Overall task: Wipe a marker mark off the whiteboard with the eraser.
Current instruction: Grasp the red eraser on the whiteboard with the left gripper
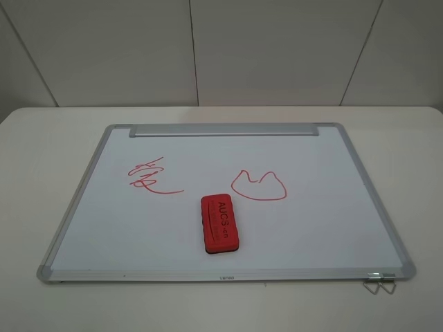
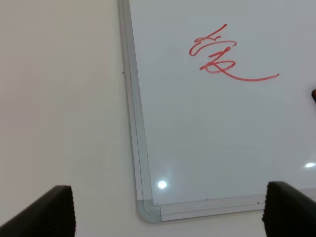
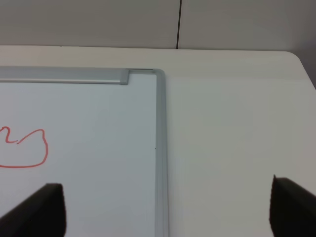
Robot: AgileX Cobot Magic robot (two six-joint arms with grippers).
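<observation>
on the worktop (image 1: 41,138): the whiteboard (image 1: 311,228) lies flat, with its metal tray strip (image 1: 224,130) along the far edge.
marker mark (image 1: 151,176): a thin red zigzag scribble with a long curved tail, on the left half of the board, not wiped.
eraser (image 1: 220,223): a red block with its black lettering up, resting on the board around the middle of its near half; it is near the end of the tail and not touching it.
closed outline (image 1: 258,186): a red two-humped shape, to the right of the scribble and just beyond the eraser.
left tool (image 2: 170,212): released, jaws wide apart, grasping nothing; the grey corner cap (image 2: 148,211) at the board's near left shows between them.
right tool (image 3: 165,210): released, jaws wide apart, empty; the board's right frame edge (image 3: 160,148) runs between them.
wire clip (image 1: 379,283): on the worktop at the near right corner of the board.
</observation>
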